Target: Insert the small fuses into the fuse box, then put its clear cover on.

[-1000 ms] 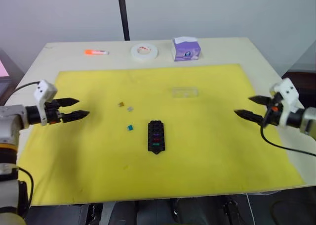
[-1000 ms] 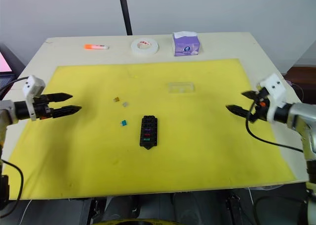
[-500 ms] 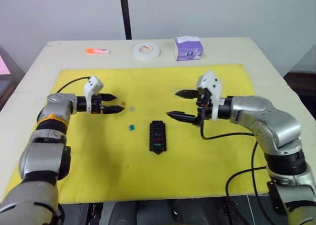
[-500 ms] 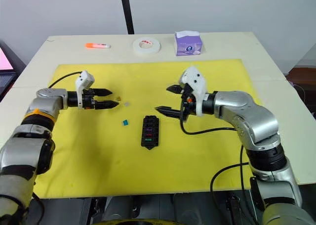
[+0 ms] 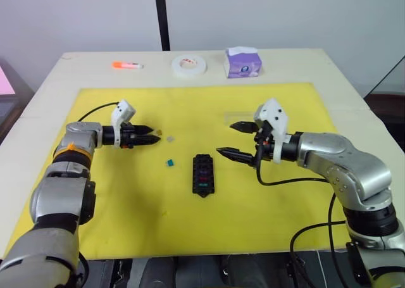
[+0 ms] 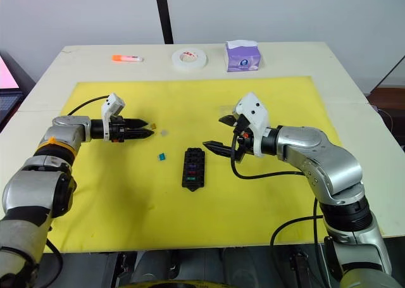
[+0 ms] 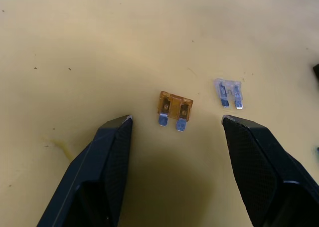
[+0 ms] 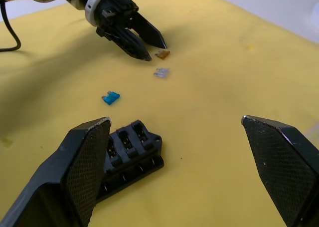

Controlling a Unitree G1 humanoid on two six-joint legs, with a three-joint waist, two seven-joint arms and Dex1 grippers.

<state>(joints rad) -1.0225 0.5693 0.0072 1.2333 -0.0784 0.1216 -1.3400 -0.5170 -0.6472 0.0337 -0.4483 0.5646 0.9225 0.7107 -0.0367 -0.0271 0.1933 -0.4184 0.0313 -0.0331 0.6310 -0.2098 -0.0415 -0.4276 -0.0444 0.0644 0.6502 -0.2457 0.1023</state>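
Note:
The black fuse box lies mid-mat with purple, red and green fuses in its slots. Loose on the yellow mat are a teal fuse, an amber fuse and a grey fuse. My left gripper is open and low over the mat, its fingers straddling the amber fuse without touching it. To the right of the fuse box's far end, my right gripper hovers wide open and empty. The clear cover lies flat just beyond it.
A white tape roll, a purple tissue box and an orange marker sit along the table's far edge, off the yellow mat. A black pole rises behind the table.
Both arms swung in from the table's sides to the middle. In the last half second the left gripper edged up to the amber fuse and the right gripper drew slightly right.

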